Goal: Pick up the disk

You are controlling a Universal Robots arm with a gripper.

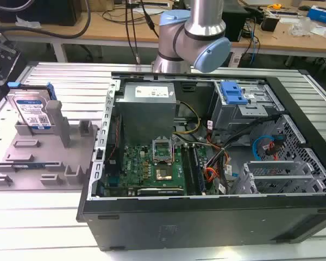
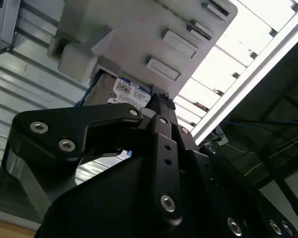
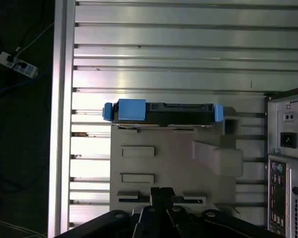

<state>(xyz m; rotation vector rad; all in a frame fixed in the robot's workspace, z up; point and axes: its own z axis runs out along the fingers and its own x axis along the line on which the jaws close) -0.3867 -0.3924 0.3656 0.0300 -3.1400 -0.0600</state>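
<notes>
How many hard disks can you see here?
1: the disk stands on edge in the grey holder, at the exterior view's left beside the computer case. More may be hidden in the case's bays.

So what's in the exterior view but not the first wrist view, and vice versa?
Exterior view: the label face of the disk, the motherboard and power supply box inside the open case. First wrist view: the disk's top edge, a power strip on the floor, the case's rear ports. Both: the disk on edge in the grey holder.
</notes>
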